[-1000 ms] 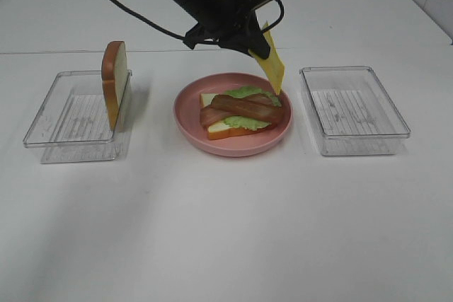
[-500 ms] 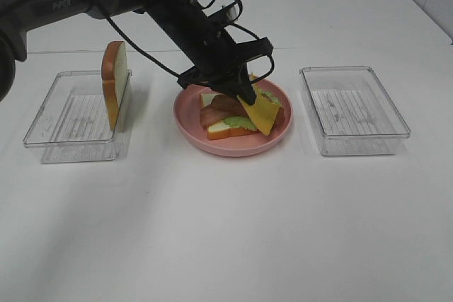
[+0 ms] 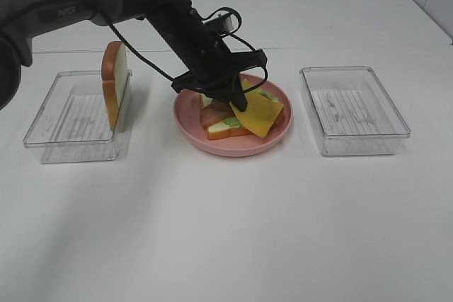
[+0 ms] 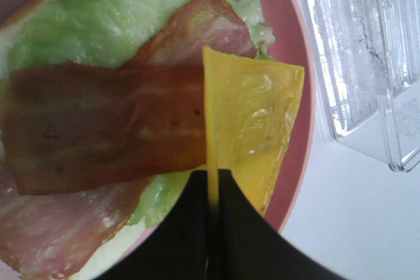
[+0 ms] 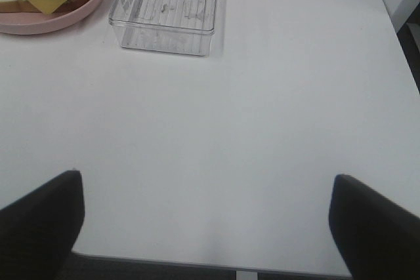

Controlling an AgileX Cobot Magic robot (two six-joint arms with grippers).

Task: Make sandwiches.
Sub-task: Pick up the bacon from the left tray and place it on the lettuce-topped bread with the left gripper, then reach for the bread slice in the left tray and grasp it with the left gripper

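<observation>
On the pink plate [image 3: 233, 148] lies a white bread slice [image 3: 218, 131] topped with green lettuce [image 4: 111, 11] and two bacon strips [image 4: 105, 122]. My left gripper [image 3: 237, 99] reaches across to the plate and is shut on one edge of the yellow cheese square [image 3: 258, 111]. The cheese [image 4: 252, 116] slants low over the bacon and the plate's right side. A second bread slice [image 3: 115, 83] stands on edge in the left clear tray [image 3: 71, 114]. My right gripper [image 5: 207, 221] is open and empty above bare table, far from the plate [image 5: 59, 21].
An empty clear tray [image 3: 354, 107] sits right of the plate, also seen as the tray [image 5: 167, 4] in the right wrist view. The left arm and its cable stretch from the back left over the plate. White table lies in front of everything.
The left gripper has come down with the cheese, from hanging upright above the plate's far right rim to slanting low over the bacon. The right gripper has not moved.
</observation>
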